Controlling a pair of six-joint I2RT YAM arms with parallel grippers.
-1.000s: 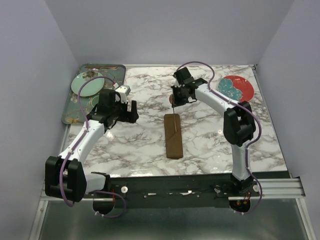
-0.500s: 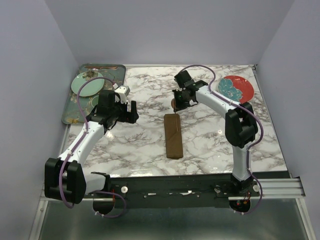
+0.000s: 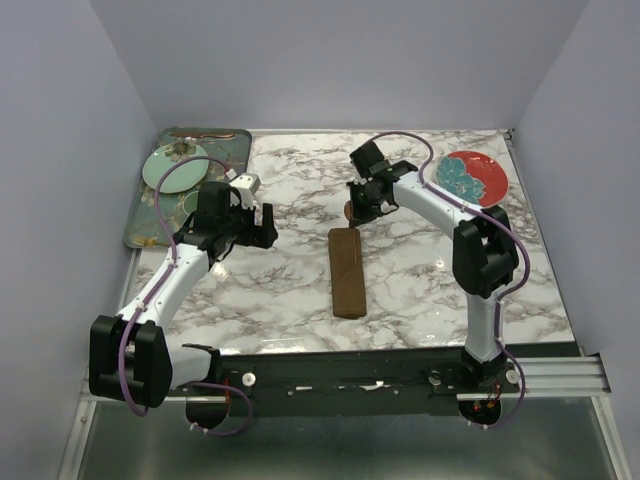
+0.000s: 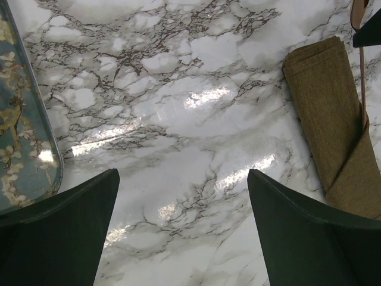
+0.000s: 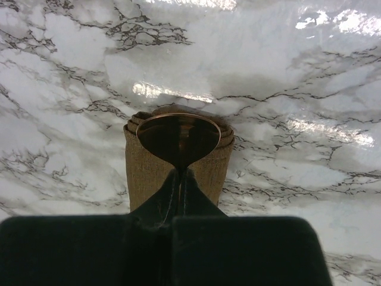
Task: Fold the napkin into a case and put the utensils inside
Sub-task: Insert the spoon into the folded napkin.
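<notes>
Two arms reach out over the marble desk (image 3: 430,290). The right end effector (image 5: 178,179) is clenched on the neck of a copper spoon (image 5: 178,134). Its fingers press together just under the spoon's round bowl, which sits over the far end of the case (image 3: 347,272). That case is the brown cloth folded into a long narrow pouch. It lies flat near the middle of the desk, its length pointing from near to far. From the left wrist view, the spoon's thin handle runs along the pouch and slips under a diagonal flap of the cloth. The left end effector (image 4: 181,185) hangs released, fingers spread wide over bare marble, well to the left of the case. A dark green floral tray (image 3: 140,230) holding a pale green plate (image 3: 172,165) sits at the far left corner. A red plate (image 3: 480,180) sits at the far right.
</notes>
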